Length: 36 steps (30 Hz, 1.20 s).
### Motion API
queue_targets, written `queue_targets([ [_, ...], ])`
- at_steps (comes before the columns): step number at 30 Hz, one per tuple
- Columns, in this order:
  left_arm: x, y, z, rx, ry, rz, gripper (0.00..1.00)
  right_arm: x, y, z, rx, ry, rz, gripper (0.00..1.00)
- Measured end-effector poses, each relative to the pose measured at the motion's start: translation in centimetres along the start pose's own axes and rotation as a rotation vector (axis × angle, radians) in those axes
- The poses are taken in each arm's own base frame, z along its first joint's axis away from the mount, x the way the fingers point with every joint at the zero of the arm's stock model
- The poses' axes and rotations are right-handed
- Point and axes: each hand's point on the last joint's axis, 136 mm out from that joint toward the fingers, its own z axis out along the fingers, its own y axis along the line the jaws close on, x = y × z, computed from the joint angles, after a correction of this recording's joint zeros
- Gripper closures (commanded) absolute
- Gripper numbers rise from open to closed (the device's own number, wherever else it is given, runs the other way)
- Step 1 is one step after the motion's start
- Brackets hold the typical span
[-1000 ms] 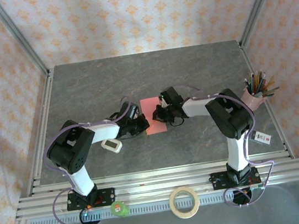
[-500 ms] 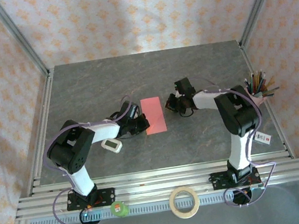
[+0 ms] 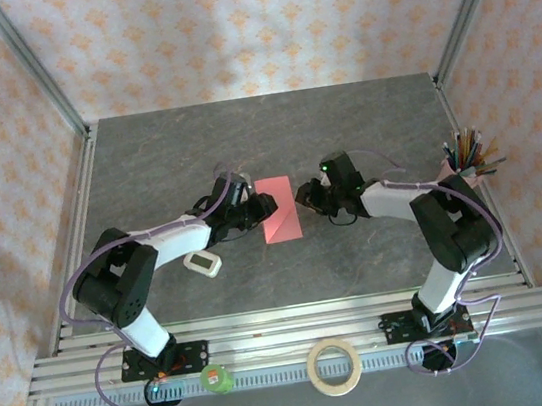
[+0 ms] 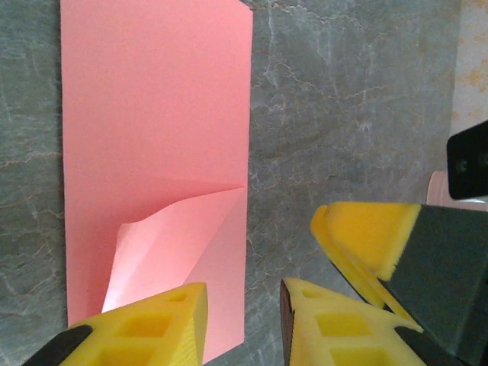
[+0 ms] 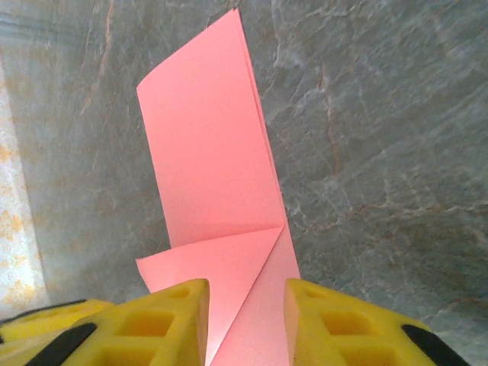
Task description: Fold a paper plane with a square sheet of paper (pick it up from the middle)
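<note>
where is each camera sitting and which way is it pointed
Top: above and behind the arm bases, looking down on the table; both arms show, left gripper and right gripper flanking the pink paper.
Left wrist: on the left arm, looking down past its yellow fingers at the paper.
Right wrist: likewise, past its yellow fingers.
Shared: both wrist views show the paper's folded corner.

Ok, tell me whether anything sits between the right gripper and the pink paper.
Nothing visible does. The right gripper, jaws open, is at the right edge of the pink paper, which lies on the table.
</note>
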Motion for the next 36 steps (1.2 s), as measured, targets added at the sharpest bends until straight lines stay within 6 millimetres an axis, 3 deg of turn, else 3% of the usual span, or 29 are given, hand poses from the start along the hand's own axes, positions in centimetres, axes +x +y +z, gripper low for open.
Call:
queue_targets([
  [7, -0.9, 2.5, 0.9, -0.051, -0.002, -0.023, 0.74, 0.7, 1.4, 0.7, -0.051, 0.014, 0.022, 0.68],
  [12, -1.8, 3.2, 1.9, -0.071, -0.001, -0.013, 0.8, 1.1, 1.8, 1.1, -0.065, 0.02, 0.051, 0.68],
  [22, -0.9, 5.3, 2.5, -0.148, 0.034, 0.003, 0.92, 2.5, 0.4, 1.5, -0.038, 0.044, 0.118, 0.68],
  [31, -0.7, 5.7, 2.7, -0.155, 0.037, 0.0, 0.95, 4.1, -0.3, 3.1, -0.015, 0.084, 0.137, 0.72],
  [36, -0.7, 5.8, 2.7, -0.147, 0.028, -0.004, 0.97, 3.9, -0.2, 3.7, -0.013, 0.086, 0.153, 0.76],
])
